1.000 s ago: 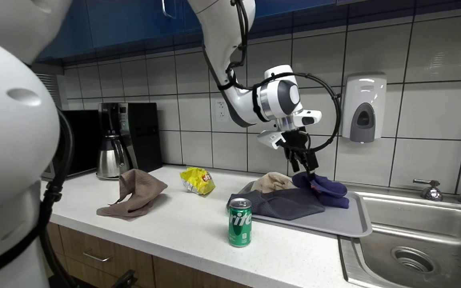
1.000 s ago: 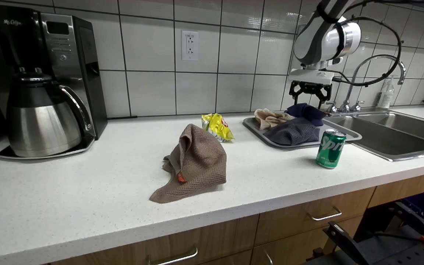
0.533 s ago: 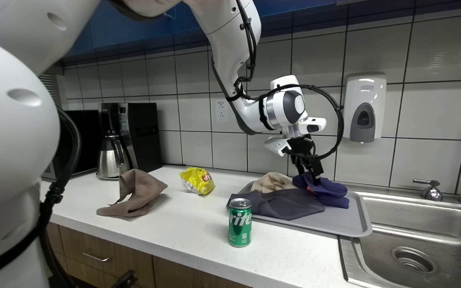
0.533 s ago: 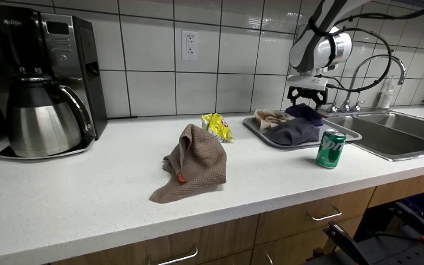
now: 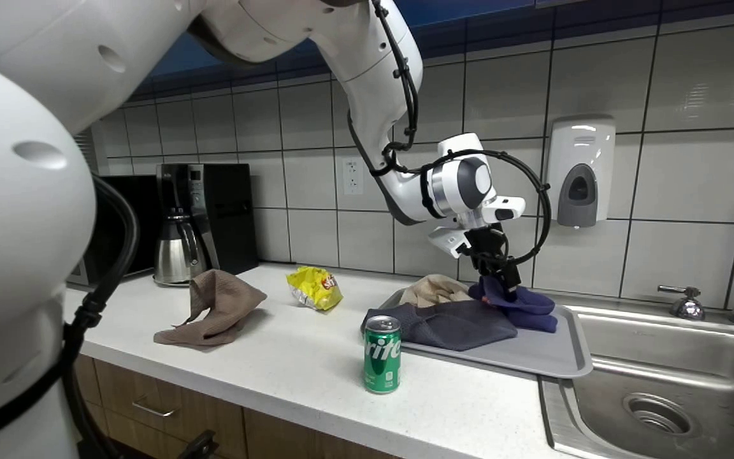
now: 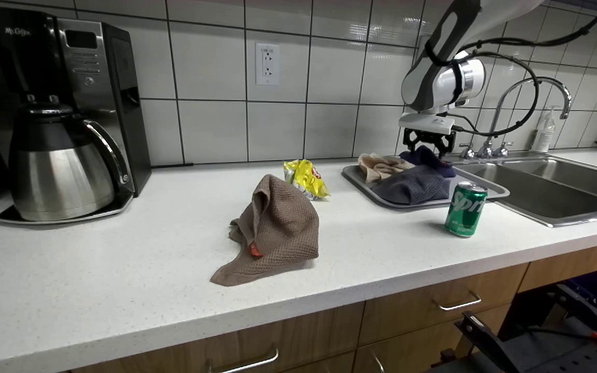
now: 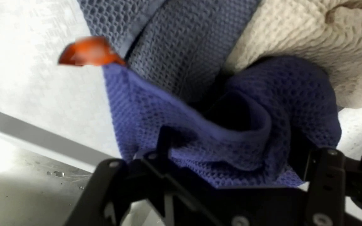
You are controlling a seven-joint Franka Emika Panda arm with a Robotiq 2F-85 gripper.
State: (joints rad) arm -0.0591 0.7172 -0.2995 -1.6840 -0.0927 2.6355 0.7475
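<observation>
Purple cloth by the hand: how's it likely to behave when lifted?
Likely floppy: the purple cloth lies in loose, rounded folds. Probably not slippery, since its weave looks coarse and textured. It might rub or drag the grey cloth a little, as the two lie close together in the wrist view.

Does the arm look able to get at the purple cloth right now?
Probably yes: the gripper sits right at the purple cloth, its jaws apart, with nothing seen lying over the fold between them. The gray cloth and beige cloth lie to one side, seemingly out of the way.
</observation>
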